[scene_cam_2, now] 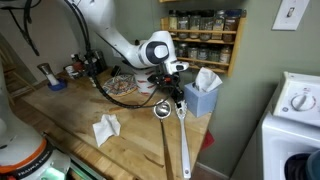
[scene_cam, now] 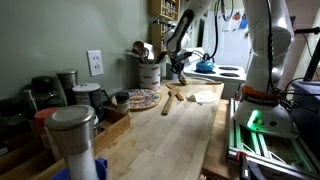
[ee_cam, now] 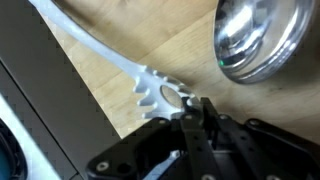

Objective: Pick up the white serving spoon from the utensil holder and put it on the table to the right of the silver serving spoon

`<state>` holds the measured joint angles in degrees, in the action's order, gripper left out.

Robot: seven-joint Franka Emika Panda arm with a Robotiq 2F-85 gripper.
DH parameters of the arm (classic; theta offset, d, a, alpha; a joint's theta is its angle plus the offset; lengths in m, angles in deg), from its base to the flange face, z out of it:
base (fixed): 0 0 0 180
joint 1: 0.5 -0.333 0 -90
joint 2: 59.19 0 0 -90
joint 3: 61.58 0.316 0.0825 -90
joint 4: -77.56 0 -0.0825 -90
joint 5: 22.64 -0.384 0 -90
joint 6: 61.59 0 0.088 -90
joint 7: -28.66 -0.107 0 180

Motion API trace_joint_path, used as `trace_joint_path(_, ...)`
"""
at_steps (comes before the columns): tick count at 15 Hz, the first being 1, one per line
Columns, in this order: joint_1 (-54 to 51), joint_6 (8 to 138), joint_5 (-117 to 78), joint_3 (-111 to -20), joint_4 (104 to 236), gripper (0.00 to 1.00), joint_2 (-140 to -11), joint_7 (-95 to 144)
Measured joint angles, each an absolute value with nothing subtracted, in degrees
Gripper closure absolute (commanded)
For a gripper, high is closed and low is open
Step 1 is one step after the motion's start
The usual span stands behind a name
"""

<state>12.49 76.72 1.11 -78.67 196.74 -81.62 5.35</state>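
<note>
White serving spoon: lying on the table (ee_cam: pixel 150 30), its toothed head at my fingertips and its handle (ee_cam: pixel 120 62) running off toward 10 o'clock in the wrist view.
My fingers (ee_cam: pixel 205 118): closed, pinching the spoon's toothed head.
Silver serving spoon (ee_cam: pixel 262 40): its bowl is at 2 o'clock from the white head and near it. In an exterior view the white serving spoon (scene_cam_2: pixel 185 140) lies just beside it, at its 3 o'clock.
Utensil holder (scene_cam: pixel 150 73): well apart from me, handles sticking up.
Surroundings: a tissue box (scene_cam_2: pixel 203 95) at 1 o'clock of the spoons.
</note>
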Motion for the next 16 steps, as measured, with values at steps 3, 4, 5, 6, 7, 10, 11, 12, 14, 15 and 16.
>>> trace_joint_path(3,12.0,76.7,-0.2,-78.6,196.7,0.48,-81.6,5.4)
trace_joint_path(4,11.8,76.7,-0.9,-78.6,196.7,0.41,-81.6,5.4)
trace_joint_path(5,11.6,76.8,-1.6,-78.6,196.7,0.32,-81.6,5.4)
trace_joint_path(6,11.3,76.9,-2.1,-78.6,196.7,0.26,-81.5,5.4)
trace_joint_path(7,11.2,77.2,-2.4,-78.6,196.7,0.19,-81.3,5.4)
trace_joint_path(10,10.8,77.8,-3.9,-78.6,196.9,0.00,-79.6,6.0)
trace_joint_path(11,10.8,77.8,-4.6,-78.6,197.2,0.00,-78.6,6.6)
trace_joint_path(12,10.9,77.7,-5.3,-78.7,197.7,0.00,-77.1,7.3)
trace_joint_path(14,11.2,76.3,-7.0,-78.7,199.4,0.00,-73.3,9.6)
trace_joint_path(15,11.4,74.8,-8.3,-78.7,200.5,0.00,-71.1,11.4)
trace_joint_path(16,11.7,72.7,-9.4,-78.7,201.8,0.00,-68.5,13.4)
